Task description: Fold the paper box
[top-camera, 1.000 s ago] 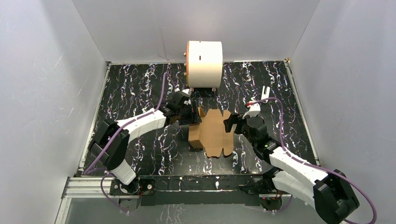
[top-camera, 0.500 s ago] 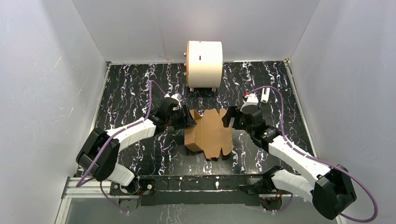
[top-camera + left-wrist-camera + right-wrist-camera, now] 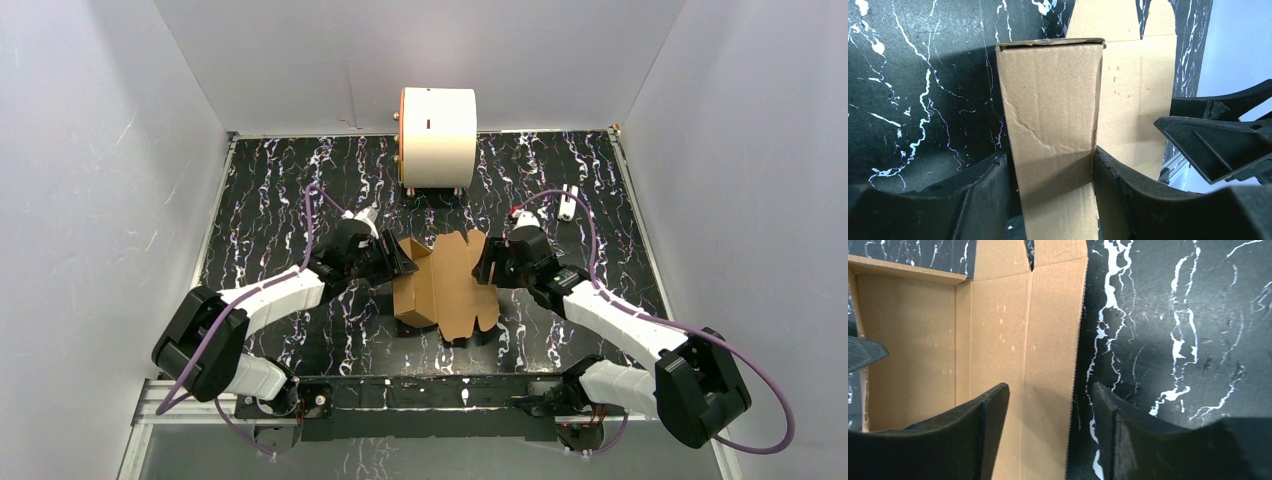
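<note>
Pinching paper box (image 3: 1052, 95), left end effector (image 3: 1050, 167); right end effector (image 3: 1050, 392) seemingly unclosed.

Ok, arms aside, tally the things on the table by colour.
Brown: 1, paper box
White: 2, cylinder with orange rim, small unclear item
Total: 3

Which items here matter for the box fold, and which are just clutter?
In the job:
- paper box
- left gripper, clamped on its raised panel
- right gripper, open astride its right edge

Lying about:
- white cylinder with orange rim, at the back
- small white object, back right
</note>
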Controlling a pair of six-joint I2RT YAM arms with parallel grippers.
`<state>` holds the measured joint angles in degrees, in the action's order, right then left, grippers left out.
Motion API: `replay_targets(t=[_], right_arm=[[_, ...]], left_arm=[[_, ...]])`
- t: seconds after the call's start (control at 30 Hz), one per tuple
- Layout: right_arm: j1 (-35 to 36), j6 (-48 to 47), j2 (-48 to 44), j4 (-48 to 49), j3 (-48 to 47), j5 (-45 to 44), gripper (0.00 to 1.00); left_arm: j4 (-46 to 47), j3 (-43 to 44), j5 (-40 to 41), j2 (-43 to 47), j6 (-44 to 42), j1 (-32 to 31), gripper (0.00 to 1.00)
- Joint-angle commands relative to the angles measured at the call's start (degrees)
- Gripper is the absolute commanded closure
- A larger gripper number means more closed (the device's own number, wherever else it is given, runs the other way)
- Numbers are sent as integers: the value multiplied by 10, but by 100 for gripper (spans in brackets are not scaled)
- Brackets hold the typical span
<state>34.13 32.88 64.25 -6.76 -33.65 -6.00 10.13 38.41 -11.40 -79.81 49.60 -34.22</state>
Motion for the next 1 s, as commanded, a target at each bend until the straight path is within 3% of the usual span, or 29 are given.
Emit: replay_targets(t=[0.0,0.3,0.53,0.7,0.97], right_arm=[[-3,4,6,34,-17,43,36],[-2,-52,12,10,-58,78,78],[-2,-113,21,-2,-98,116,97],[-2,-194,36,-28,-161,127,100],[-2,-363,88,-75,-273,213,100]], left_arm=[[42,-14,-14,31,21,4,48],[74,-38,-9,44,28,6,47],[56,-44,35,84,-13,6,29],[5,-49,114,156,-72,6,15],[-78,-36,228,266,-189,7,12]])
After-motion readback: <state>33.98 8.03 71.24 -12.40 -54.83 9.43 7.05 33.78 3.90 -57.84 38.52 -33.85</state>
